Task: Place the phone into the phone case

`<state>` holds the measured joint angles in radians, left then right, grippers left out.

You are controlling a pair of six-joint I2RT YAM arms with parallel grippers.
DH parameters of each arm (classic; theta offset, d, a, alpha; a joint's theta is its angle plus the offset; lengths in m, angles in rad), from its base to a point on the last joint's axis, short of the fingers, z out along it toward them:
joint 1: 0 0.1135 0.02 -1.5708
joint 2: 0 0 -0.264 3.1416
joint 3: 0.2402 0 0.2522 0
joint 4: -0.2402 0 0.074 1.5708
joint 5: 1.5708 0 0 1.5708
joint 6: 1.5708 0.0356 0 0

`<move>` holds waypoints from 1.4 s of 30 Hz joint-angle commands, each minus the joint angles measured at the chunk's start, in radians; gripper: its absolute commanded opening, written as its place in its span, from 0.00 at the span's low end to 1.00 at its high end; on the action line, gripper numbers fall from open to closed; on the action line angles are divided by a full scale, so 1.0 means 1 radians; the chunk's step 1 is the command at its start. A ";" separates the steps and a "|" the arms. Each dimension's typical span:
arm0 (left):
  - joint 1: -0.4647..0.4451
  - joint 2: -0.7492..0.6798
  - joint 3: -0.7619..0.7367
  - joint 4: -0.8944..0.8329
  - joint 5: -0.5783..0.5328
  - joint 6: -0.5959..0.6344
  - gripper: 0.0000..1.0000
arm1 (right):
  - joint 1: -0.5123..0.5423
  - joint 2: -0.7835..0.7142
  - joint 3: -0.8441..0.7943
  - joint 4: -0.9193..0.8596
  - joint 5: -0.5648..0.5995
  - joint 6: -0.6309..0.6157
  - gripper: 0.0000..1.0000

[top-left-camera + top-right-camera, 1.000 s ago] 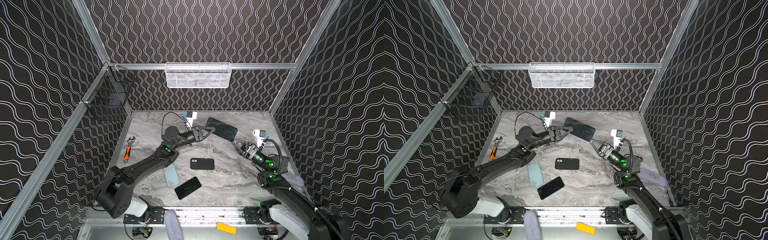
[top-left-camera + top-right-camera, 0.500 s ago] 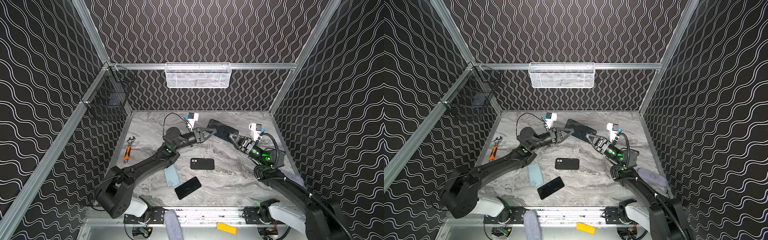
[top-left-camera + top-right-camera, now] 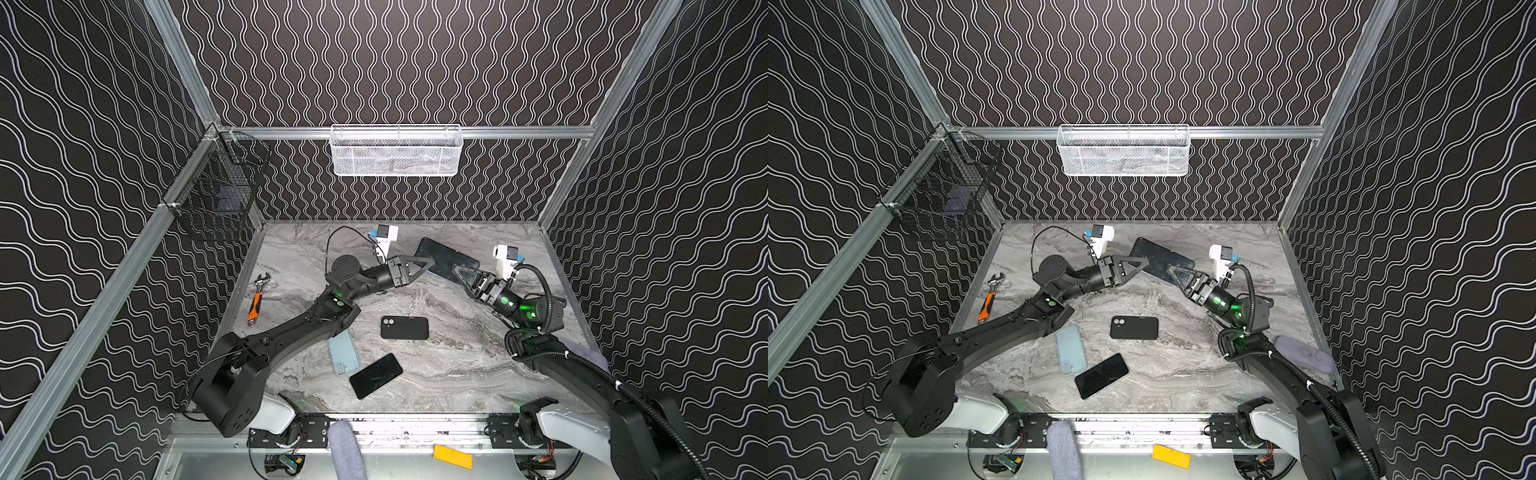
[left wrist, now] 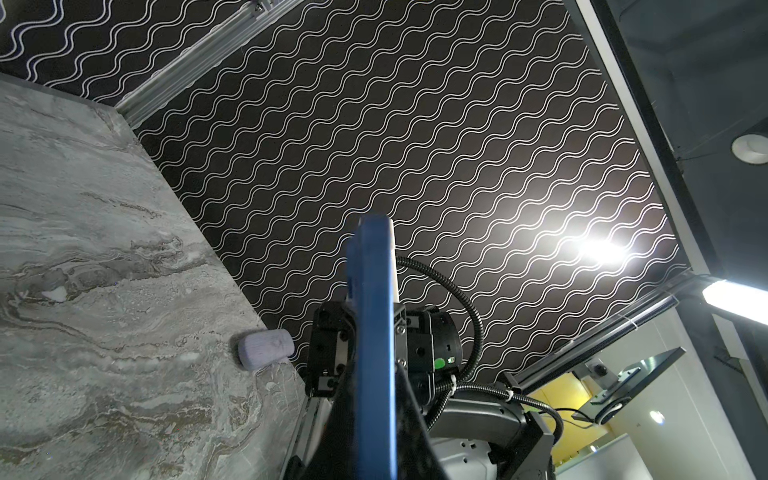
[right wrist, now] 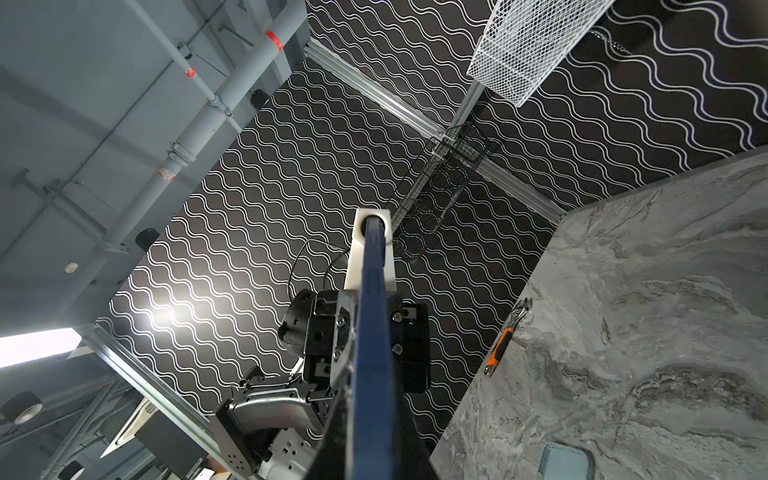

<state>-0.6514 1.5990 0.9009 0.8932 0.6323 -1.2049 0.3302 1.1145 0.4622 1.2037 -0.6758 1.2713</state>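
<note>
Judged from how things lie, the task is midway and nothing in view is plainly finished. At the far left a wrench (image 3: 257,296) lies idle by the wall. The left gripper (image 3: 429,262) is clenched on the left end of the blue phone (image 3: 448,258), which hangs at the back of the table (image 3: 457,374), seemingly lifted off it.

Nearer the front lies a pale case (image 3: 344,353). Next comes a black phone (image 3: 375,376), screen up and bare, just beside the pale case's near end. Then comes a black case (image 3: 404,328), with its lens holes showing at its left end. All three are well apart from both grippers.

Right of the blue phone, the right gripper (image 3: 458,271) is clamped on its other end, so both pincers grasp the one thing between them.

The blue phone's long axis runs across the table, from back-left to front-right in both top views. Its broad face is up and about level. Each wrist view shows it edge-on between the jaws. Its upper face reads dark; that is its screen. I cannot tell which end carries the lenses.

The blue phone must yet be brought to a case and pressed in.
</note>
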 commanded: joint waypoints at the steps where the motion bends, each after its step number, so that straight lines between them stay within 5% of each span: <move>1: -0.003 0.004 0.003 0.011 -0.012 0.006 0.00 | 0.003 -0.013 0.015 0.056 -0.012 -0.016 0.06; 6: -0.003 -0.014 -0.003 -0.014 -0.014 0.033 0.04 | 0.003 -0.034 0.018 0.001 -0.001 -0.038 0.00; 7: -0.003 -0.021 -0.006 -0.025 -0.017 0.043 0.22 | 0.003 -0.041 0.019 -0.019 0.000 -0.043 0.00; 11: 0.008 -0.077 -0.031 -0.086 -0.034 0.095 0.64 | 0.003 -0.081 0.031 -0.139 -0.002 -0.090 0.00; 15: 0.042 -0.199 -0.077 -0.277 -0.104 0.217 0.85 | 0.003 -0.159 0.083 -0.483 -0.007 -0.238 0.00; 20: 0.054 -0.402 -0.056 -0.796 -0.379 0.488 0.95 | 0.003 -0.229 0.175 -0.968 0.029 -0.466 0.00; 23: 0.059 -0.474 -0.073 -0.937 -0.492 0.561 0.98 | 0.006 -0.231 0.196 -1.106 0.028 -0.526 0.00; 33: 0.070 -0.447 -0.176 -1.147 -0.536 0.458 0.98 | 0.115 -0.047 0.176 -1.170 0.023 -0.571 0.00; 42: 0.070 -0.311 -0.280 -0.982 -0.389 0.344 0.98 | 0.217 0.116 0.165 -1.109 0.071 -0.544 0.00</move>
<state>-0.5827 1.2579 0.6365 -0.1905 0.1825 -0.8120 0.5373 1.2129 0.6247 0.0319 -0.6193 0.7235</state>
